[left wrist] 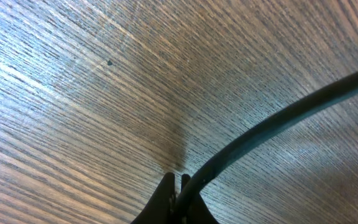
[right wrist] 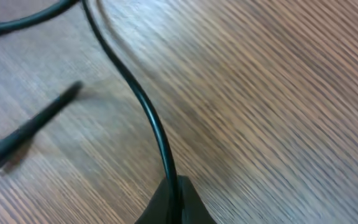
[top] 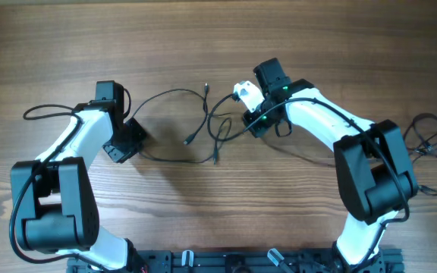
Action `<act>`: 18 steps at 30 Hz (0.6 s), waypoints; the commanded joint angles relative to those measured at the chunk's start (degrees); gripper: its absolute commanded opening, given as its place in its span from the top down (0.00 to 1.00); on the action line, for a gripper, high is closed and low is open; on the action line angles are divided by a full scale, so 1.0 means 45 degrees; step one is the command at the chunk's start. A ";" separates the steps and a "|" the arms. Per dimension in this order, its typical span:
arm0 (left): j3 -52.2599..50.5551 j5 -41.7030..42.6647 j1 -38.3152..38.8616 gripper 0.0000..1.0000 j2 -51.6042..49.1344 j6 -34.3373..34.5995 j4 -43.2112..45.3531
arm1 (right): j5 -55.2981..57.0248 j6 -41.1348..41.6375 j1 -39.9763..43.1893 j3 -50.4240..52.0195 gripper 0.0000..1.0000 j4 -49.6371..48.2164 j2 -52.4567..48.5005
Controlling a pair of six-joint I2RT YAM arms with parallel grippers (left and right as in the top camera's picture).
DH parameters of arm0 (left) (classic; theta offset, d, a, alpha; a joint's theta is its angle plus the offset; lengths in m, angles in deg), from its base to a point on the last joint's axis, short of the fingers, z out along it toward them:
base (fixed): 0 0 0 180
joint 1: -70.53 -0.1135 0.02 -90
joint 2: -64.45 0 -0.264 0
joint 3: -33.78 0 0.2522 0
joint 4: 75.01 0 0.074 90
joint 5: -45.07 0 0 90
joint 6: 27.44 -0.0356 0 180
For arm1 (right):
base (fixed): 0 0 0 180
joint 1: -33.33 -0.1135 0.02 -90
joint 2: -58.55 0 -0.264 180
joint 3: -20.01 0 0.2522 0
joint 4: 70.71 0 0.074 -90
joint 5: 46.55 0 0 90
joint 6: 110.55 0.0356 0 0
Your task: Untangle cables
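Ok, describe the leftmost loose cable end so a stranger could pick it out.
On the wooden table, look between the left arm and the right arm, where thin black cables loop loosely. Three ends lie there; yours is the leftmost end, lying slantwise, below the top end and left of the lowest end.

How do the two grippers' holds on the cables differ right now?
The left gripper sits left of the loose cables; the right gripper sits right of them. The left wrist view shows only the left-hand cable; the right wrist view shows the right-hand cable plus a loose cable end beside it. Both are shut on a thin black cable.
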 commanded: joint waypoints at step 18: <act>-0.0058 0.0029 0.0005 0.96 -0.0097 0.0126 -0.0199 | 0.3449 0.6625 1.1992 -0.0913 0.95 0.2074 0.6717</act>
